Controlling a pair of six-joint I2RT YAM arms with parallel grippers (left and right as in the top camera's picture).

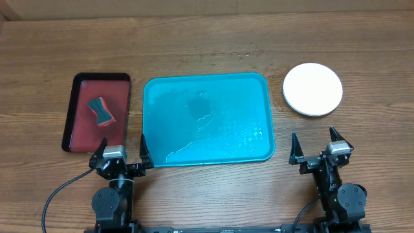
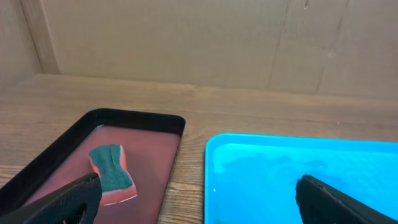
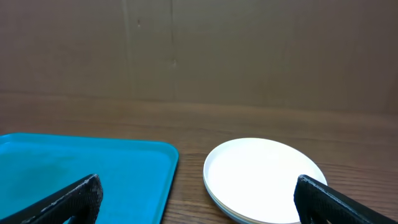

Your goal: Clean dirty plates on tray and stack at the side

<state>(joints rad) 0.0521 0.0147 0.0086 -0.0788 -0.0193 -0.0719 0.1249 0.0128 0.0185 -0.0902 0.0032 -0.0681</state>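
Note:
The turquoise tray (image 1: 207, 120) lies mid-table with nothing on it but a wet sheen; it also shows in the left wrist view (image 2: 298, 174) and the right wrist view (image 3: 81, 168). A stack of plates (image 1: 312, 88) sits on the table right of the tray, white plate on top; the right wrist view (image 3: 264, 177) shows further rims under it, colours hidden. My left gripper (image 1: 123, 152) is open and empty at the tray's front left corner. My right gripper (image 1: 318, 145) is open and empty in front of the plate stack.
A dark red, black-rimmed tray (image 1: 97, 111) stands left of the turquoise tray and holds a sponge (image 1: 101, 110) with a green top and orange base, also in the left wrist view (image 2: 112, 173). A cardboard wall runs along the back.

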